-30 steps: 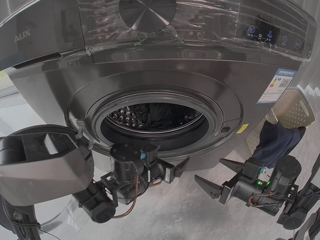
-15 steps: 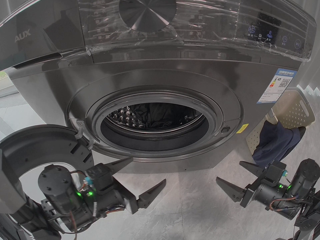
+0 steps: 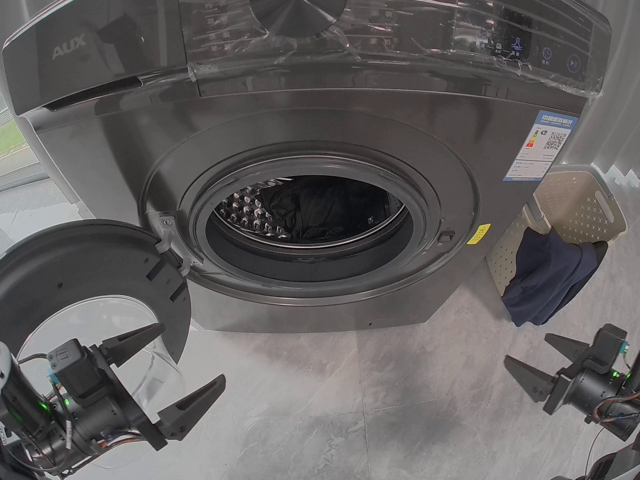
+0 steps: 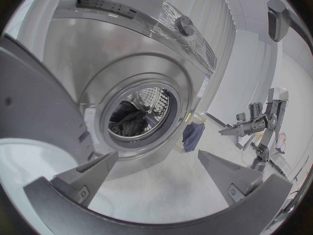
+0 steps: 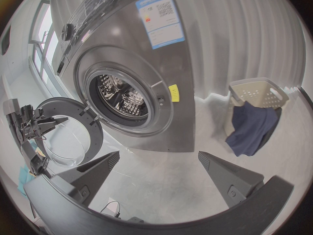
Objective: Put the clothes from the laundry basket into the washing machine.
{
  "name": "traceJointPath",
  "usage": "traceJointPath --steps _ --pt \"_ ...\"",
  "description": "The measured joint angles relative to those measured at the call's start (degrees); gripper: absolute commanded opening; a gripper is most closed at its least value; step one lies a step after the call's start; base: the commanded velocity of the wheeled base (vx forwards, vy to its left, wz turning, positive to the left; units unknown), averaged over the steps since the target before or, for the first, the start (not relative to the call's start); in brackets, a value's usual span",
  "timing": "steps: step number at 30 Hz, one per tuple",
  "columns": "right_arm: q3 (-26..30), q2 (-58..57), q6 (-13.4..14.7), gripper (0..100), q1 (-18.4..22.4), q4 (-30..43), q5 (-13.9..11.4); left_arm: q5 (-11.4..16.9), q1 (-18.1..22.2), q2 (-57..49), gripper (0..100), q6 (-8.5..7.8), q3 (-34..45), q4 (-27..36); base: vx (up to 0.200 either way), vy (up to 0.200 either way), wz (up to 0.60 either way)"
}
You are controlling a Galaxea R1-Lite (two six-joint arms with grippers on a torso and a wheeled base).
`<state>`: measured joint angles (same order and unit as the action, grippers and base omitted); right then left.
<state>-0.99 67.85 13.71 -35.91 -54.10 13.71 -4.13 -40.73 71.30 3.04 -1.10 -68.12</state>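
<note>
Left pincer [image 3: 192, 355] and right pincer [image 3: 527, 349] both hang low, fingers spread wide.

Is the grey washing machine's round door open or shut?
Open: the round door hangs swung aside on its hinge, and dark clothes show in the drum.

I'm looking at a pale grey tiled floor [image 3: 373, 395] with faint marbling and thin joint lines across it. The washing machine [image 3: 320, 115] stands directly on it, its base meeting the tiles straight ahead of me. Just beside the machine, on the right, the beige laundry basket [image 3: 580, 201] also sits on the floor, close against the machine's side. A navy garment [image 3: 547, 278] hangs over the basket's rim down toward the tiles; I cannot tell whether its hem touches them.
</note>
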Motion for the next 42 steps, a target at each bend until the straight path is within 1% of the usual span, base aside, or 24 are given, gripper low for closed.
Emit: traceJointPath --steps 3,5,8,10,13,16,19,22,26,32,35,37,40,42 --pt "0.0 -7.4 -0.4 100 2.5 6.2 -0.2 0.0 2.0 -7.2 100 0.11 0.1 8.8 -0.133 0.0 0.0" --pt "0.0 -12.7 -1.0 100 4.7 10.5 -0.8 0.1 3.6 -12.3 100 0.13 0.1 14.4 -0.1 0.0 0.0" --pt "0.0 -20.1 -2.1 100 8.5 17.5 -2.0 0.2 6.4 -18.9 100 0.18 0.1 21.1 0.0 0.0 0.0" --pt "0.0 -24.7 -2.8 100 11.4 21.9 -2.7 0.3 8.3 -23.0 100 0.27 0.1 24.4 0.0 0.0 0.0" --pt "0.0 -31.3 -3.9 100 16.1 28.7 -4.4 0.4 11.0 -29.3 100 0.41 0.1 29.6 -0.2 0.0 0.0" --pt "-0.2 -36.9 -4.6 100 20.4 35.0 -6.0 0.7 14.0 -35.1 100 0.49 0.1 35.0 0.0 0.0 0.0" --pt "-0.9 -41.6 -5.0 100 24.1 39.0 -7.6 2.1 16.9 -40.7 100 0.57 0.1 40.0 -0.2 0.0 0.0" --pt "-1.4 -45.3 -5.5 100 26.6 40.9 -8.7 3.0 19.2 -45.3 100 0.51 0.1 44.8 -0.2 0.0 0.0" --pt "-1.6 -50.5 -6.8 100 29.5 44.4 -9.5 3.8 22.3 -51.3 100 0.33 0.1 51.8 0.0 0.0 0.0" --pt "-1.6 -59.7 -9.4 100 33.4 56.3 -10.7 5.7 27.4 -59.6 100 0.55 0.1 62.2 0.0 0.0 0.0" --pt "-1.4 -63.1 -10.3 100 34.5 58.7 -10.7 6.1 29.4 -62.3 100 0.76 0.1 64.0 0.0 0.0 0.0" --pt "-1.0 -64.4 -10.6 100 35.1 58.0 -10.5 6.6 31.2 -63.5 100 0.87 0.1 64.2 0.0 0.0 0.0" --pt "-0.4 -65.6 -11.1 100 35.5 55.9 -10.3 8.8 35.5 -65.5 100 0.82 0.1 64.4 0.0 0.0 0.0" --pt "-0.2 -66.1 -11.2 100 35.7 55.0 -10.3 9.4 37.9 -66.7 100 -0.13 0.1 64.7 0.0 0.0 0.0"
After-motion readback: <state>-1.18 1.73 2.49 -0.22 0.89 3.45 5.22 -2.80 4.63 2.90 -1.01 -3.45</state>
